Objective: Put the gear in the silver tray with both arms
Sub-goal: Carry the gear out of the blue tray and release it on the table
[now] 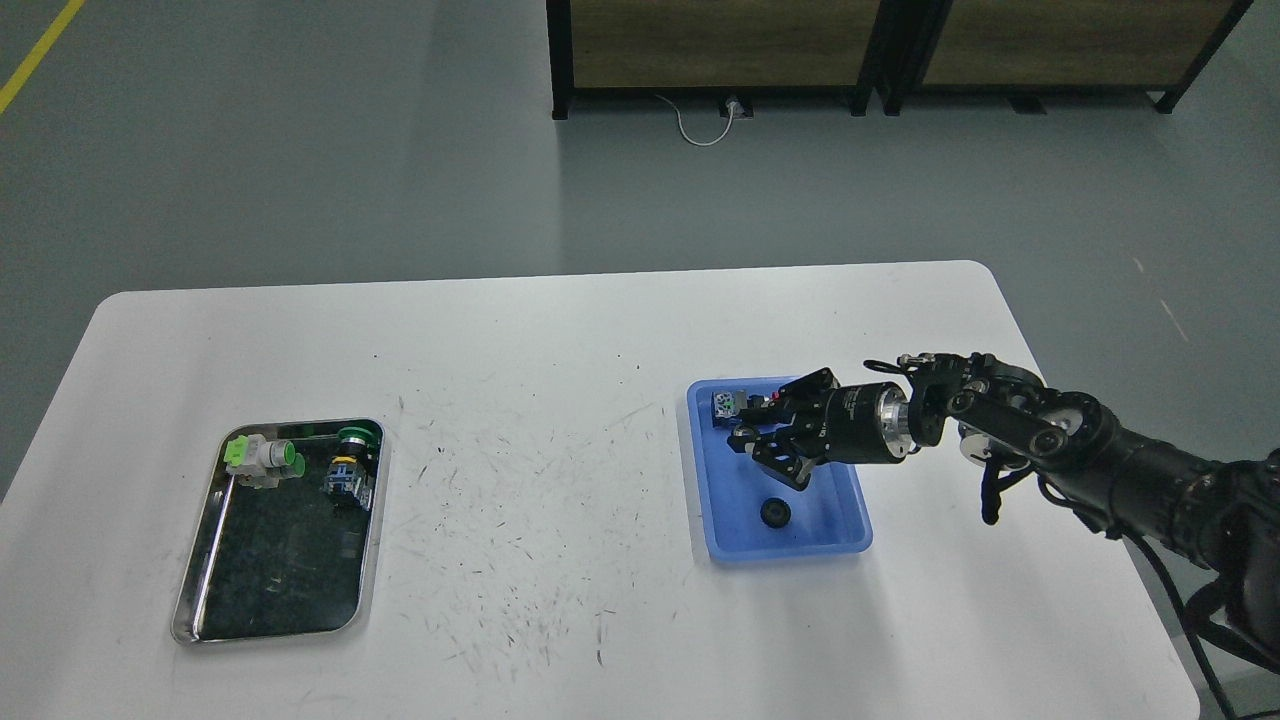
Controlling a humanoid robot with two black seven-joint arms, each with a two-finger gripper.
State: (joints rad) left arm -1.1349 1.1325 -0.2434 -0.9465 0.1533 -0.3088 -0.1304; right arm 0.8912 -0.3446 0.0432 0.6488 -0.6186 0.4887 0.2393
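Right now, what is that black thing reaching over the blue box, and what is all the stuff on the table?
That black thing is a robot's right arm. The picture comes from a camera in the robot's own head, looking down at a white table. At the arm's tip is its claw, called the right gripper. It hangs over the blue tray, close to a small part at the tray's far end. Whether the claw is pinching anything, I cannot tell. A little black round piece also lies in that tray. On the left sits the silver tray, shiny and dark inside. It already holds two push-button parts, one with a light green end, one with a dark green cap. The left arm is out of sight.
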